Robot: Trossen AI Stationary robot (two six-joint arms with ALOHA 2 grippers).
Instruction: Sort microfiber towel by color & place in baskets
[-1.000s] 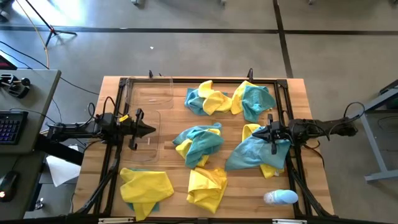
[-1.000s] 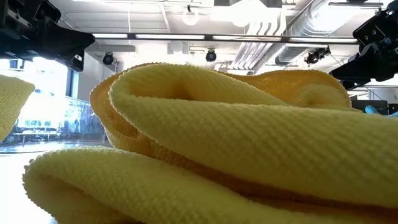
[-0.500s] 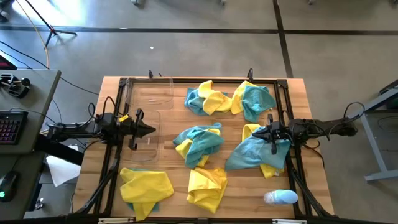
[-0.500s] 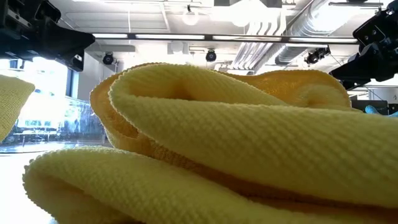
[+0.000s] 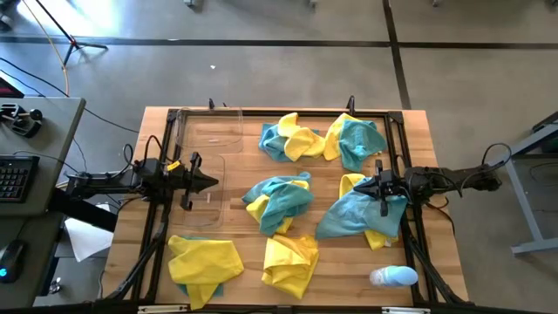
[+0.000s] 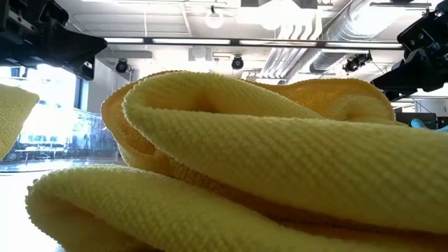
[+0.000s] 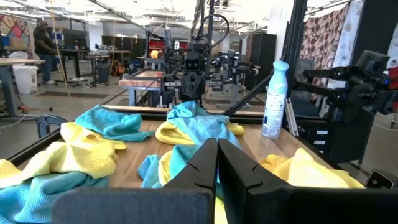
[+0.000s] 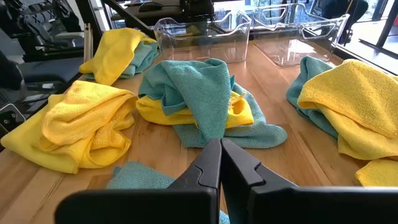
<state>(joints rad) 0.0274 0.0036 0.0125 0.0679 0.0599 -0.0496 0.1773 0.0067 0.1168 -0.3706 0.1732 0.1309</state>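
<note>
Fingers of the left gripper and right gripper are clenched on nothing, hovering over 2 empty baskets and yellow and teal towels strewn across the counter.
</note>
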